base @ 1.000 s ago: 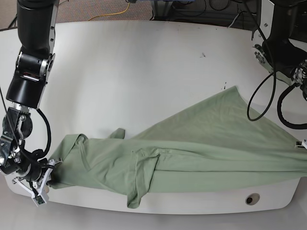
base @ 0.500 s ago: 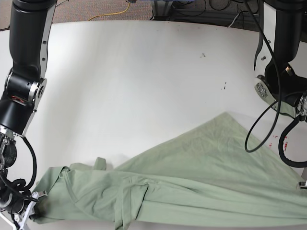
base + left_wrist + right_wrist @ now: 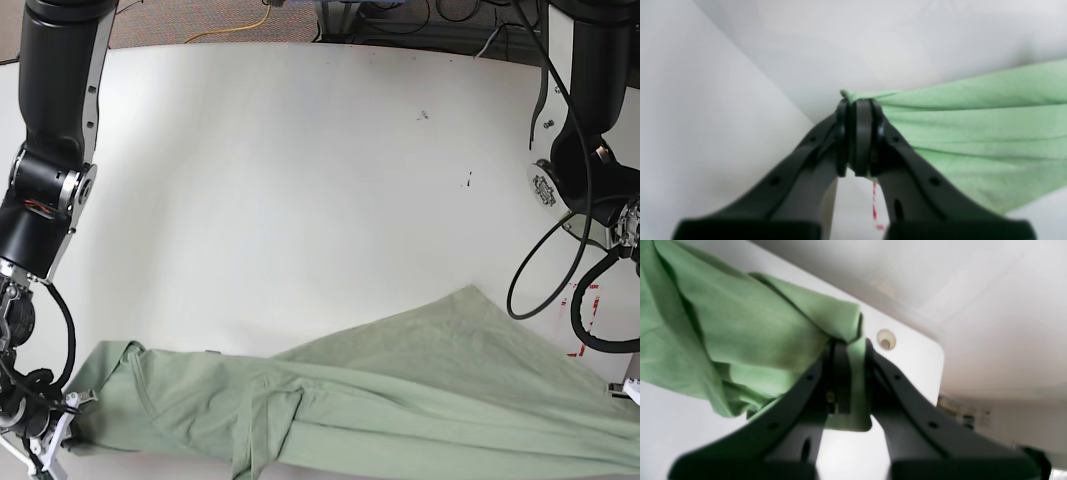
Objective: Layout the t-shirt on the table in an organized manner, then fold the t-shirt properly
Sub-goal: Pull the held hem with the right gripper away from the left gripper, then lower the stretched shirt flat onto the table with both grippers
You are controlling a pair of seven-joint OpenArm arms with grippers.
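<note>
Table (image 3: 300, 180): glossy white, rounded corners. Dark specks (image 3: 423, 115) on far bare surface. Red tape marks (image 3: 583, 300) near right edge. Round grommet hole (image 3: 886, 339) just beyond the right fingers (image 3: 840, 380). T-shirt (image 3: 400, 400) lies rumpled along near edge, stretched between both sets of fingers, one corner peaking toward table centre.

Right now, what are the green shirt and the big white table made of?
The t-shirt looks like soft knit cloth, maybe cotton: matte, with wrinkles and folds where both grippers pinch it. The table looks hard and smooth with a shiny white top, since light glints off it; it could be plastic-coated board, but I can't tell for sure.
</note>
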